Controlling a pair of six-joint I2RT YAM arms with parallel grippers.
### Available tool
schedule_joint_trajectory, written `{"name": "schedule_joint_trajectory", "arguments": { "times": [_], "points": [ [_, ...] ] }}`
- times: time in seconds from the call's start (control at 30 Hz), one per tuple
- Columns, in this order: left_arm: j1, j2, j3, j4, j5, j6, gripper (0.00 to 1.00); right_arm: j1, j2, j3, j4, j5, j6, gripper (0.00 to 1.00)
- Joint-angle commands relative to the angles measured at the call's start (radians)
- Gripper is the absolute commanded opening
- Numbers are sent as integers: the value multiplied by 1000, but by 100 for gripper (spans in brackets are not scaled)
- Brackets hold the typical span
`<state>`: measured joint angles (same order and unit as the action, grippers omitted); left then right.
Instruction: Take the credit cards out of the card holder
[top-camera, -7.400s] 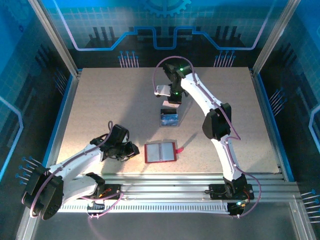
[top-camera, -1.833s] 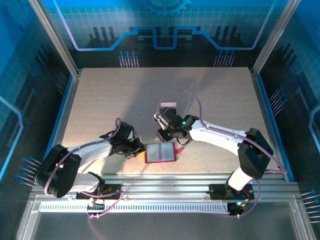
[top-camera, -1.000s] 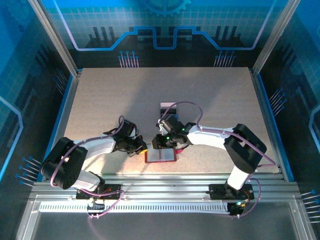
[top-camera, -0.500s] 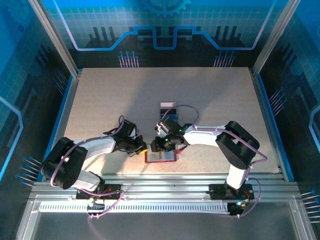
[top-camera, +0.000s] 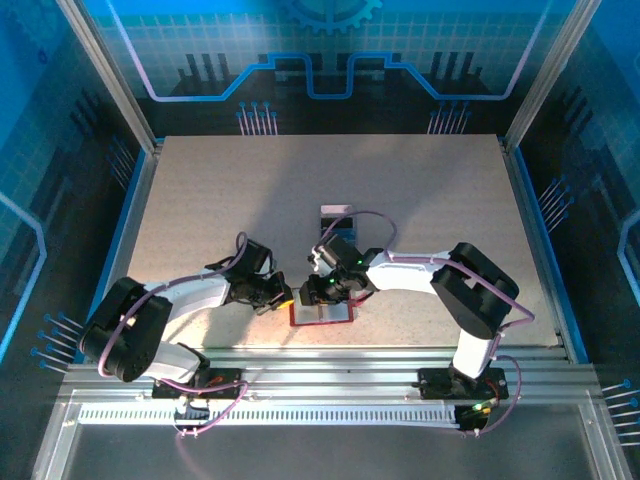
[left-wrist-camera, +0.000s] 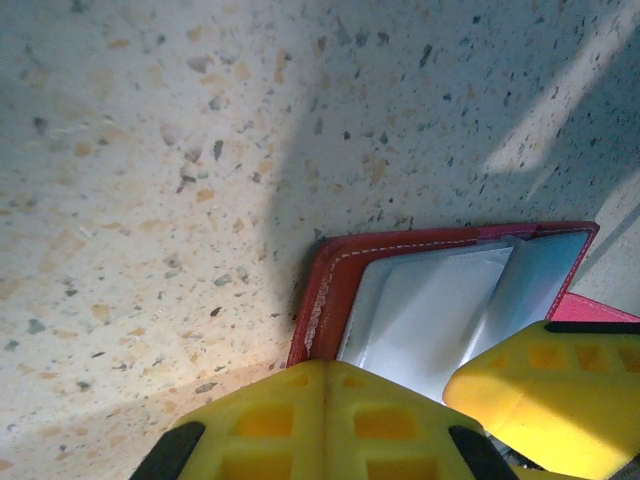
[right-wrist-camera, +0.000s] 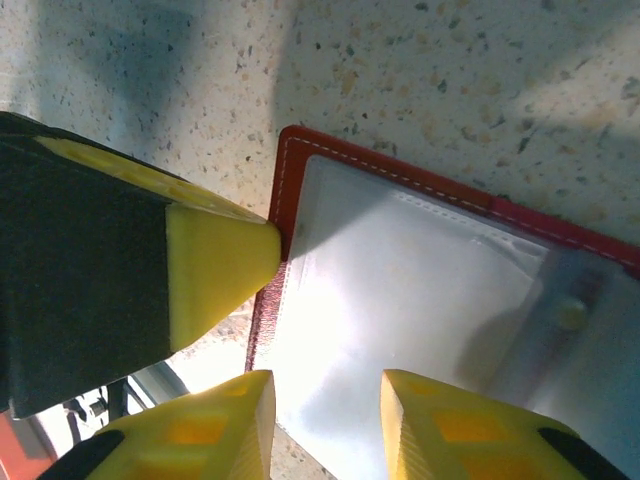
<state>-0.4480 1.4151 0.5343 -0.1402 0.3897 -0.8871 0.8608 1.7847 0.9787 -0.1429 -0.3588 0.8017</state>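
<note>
The red card holder (top-camera: 325, 314) lies open and flat near the front edge, its pale grey pockets (right-wrist-camera: 400, 290) facing up. My left gripper (top-camera: 287, 297) is shut, and its yellow tip (right-wrist-camera: 220, 255) presses on the holder's left red edge (left-wrist-camera: 322, 290). My right gripper (right-wrist-camera: 325, 400) is open and hovers low over the left pocket, one finger on each side of its near border, with nothing gripped. Behind the holder lie credit cards (top-camera: 335, 216) in a small pile on the table, a pale pinkish one on top.
The speckled table (top-camera: 200, 200) spreads out to the left and behind. A metal rail (top-camera: 330, 358) runs along the front, just below the holder. The right arm's pink cable (top-camera: 375, 215) loops over the card pile.
The right gripper has come from the card pile down over the holder's left half, then almost stopped. The left gripper has just closed on the holder's left edge.
</note>
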Motion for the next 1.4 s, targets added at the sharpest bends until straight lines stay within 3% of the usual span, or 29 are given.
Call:
{"name": "schedule_joint_trajectory", "arguments": {
  "times": [0.0, 0.8, 1.37],
  "points": [
    [-3, -28, -3, -38, -13, 20, 3, 12, 20, -2, 32, -28, 21, 33],
    [-3, -12, -23, -22, -14, 23, 3, -2, 14, -15, -87, 54, -12, 35],
    [-3, -26, -16, -12, 1, 7, 3, -40, -15, -93, 36, -17, 37, 35]
  ]
}}
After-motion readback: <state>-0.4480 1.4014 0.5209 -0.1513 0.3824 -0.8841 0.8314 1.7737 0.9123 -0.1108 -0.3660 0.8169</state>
